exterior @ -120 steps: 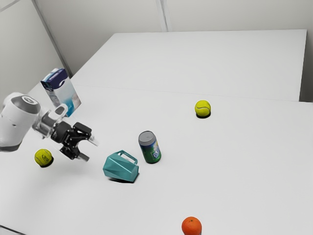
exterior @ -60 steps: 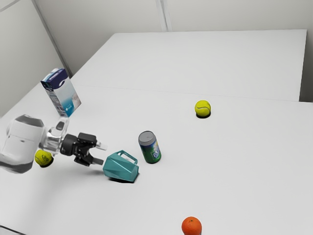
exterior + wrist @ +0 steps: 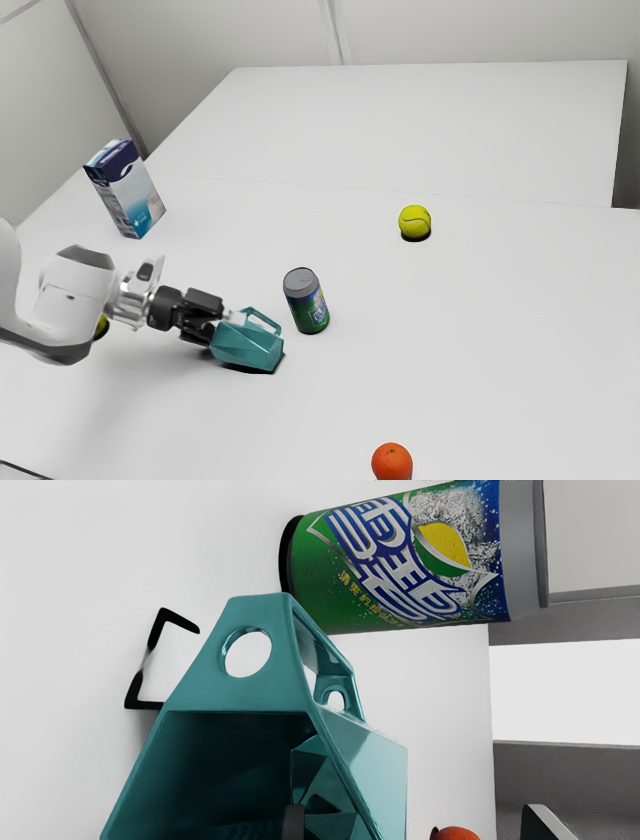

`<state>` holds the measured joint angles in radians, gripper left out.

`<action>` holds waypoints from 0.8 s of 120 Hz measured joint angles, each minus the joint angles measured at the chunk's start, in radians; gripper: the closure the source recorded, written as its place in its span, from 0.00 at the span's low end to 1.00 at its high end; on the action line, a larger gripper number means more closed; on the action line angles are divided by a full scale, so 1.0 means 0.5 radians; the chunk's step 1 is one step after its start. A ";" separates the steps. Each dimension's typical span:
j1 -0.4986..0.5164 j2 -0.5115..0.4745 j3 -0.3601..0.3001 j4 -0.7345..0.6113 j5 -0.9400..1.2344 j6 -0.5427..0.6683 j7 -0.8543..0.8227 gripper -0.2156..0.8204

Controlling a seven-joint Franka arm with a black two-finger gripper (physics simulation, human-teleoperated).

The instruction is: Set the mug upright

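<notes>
The teal mug lies on its side on the white table, its mouth toward the gripper and its base toward the exterior view's right. Its long axis runs roughly across the exterior view, dipping slightly toward the near edge at the base end. Its handle is on the side toward the can.

The wrist view looks straight into the mug's dark hollow and shows the round holes in the handle and the lemon on the can's label. There, the gripper stands wide open at the mug: 1 finger is at the mouth, within the rim's outline, the other is outside, and they have hold of nothing.

The exterior view shows the mug's faceted outer wall and the things around it. I count 1 mug, 1 can, 1 orange, 1 carton and 2 tennis balls. The can stands upright just beside the mug. The orange is nearer the camera than the mug, toward the exterior view's right. 1 tennis ball is well apart, beyond the mug on that same side; the other tennis ball is left of the mug, partly behind the arm. The carton is beyond the mug, toward the exterior view's left.
</notes>
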<state>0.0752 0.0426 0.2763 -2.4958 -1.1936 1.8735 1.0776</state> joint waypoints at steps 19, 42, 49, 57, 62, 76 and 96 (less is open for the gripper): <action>0.032 -0.009 0.000 0.002 -0.007 0.012 0.056 0.73; 0.057 -0.018 -0.003 0.002 -0.007 0.010 0.105 0.88; 0.051 -0.021 -0.004 0.004 -0.008 0.012 0.116 0.90; 0.040 -0.028 -0.004 0.006 -0.008 0.013 0.128 0.92; 0.029 -0.044 -0.002 0.007 -0.005 0.014 0.134 0.93; -0.022 -0.130 0.026 0.039 0.078 0.014 0.148 0.95; 0.053 -0.281 0.055 0.217 0.295 0.002 0.140 0.96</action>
<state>0.1018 -0.0978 0.3036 -2.3873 -1.0459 1.8745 1.1477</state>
